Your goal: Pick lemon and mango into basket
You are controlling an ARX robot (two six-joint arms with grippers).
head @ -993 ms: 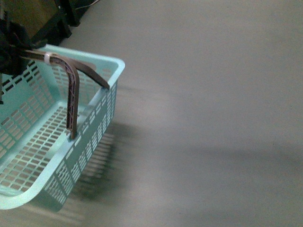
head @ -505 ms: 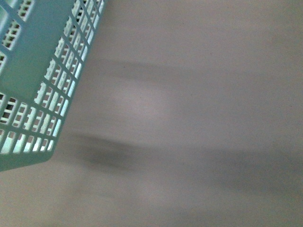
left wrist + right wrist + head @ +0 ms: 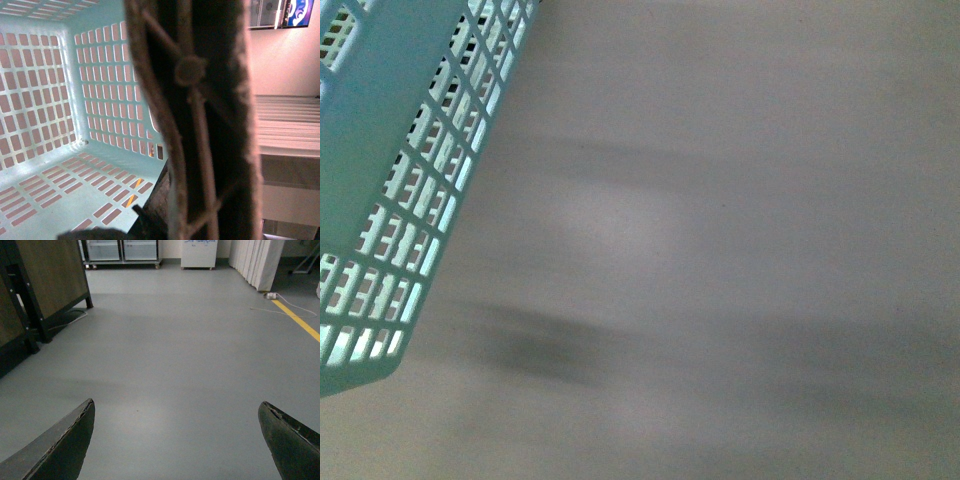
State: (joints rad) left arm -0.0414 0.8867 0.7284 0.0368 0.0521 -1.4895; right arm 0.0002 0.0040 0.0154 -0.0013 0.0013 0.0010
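One basket (image 3: pixel 380 110), two handles (image 3: pixel 200 120).

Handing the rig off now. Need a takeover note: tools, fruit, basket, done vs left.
Left tool: barely in frame beside the basket's handles; open or shut unclear.
Right tool: open, empty, over bare floor.
Basket: upper left of the front view, cut off by the frame edge; the part of its inside seen from the left wrist holds no fruit.
Lemon, mango: in no view.
Done: nothing confirmed.
Left: find both fruits and load them.
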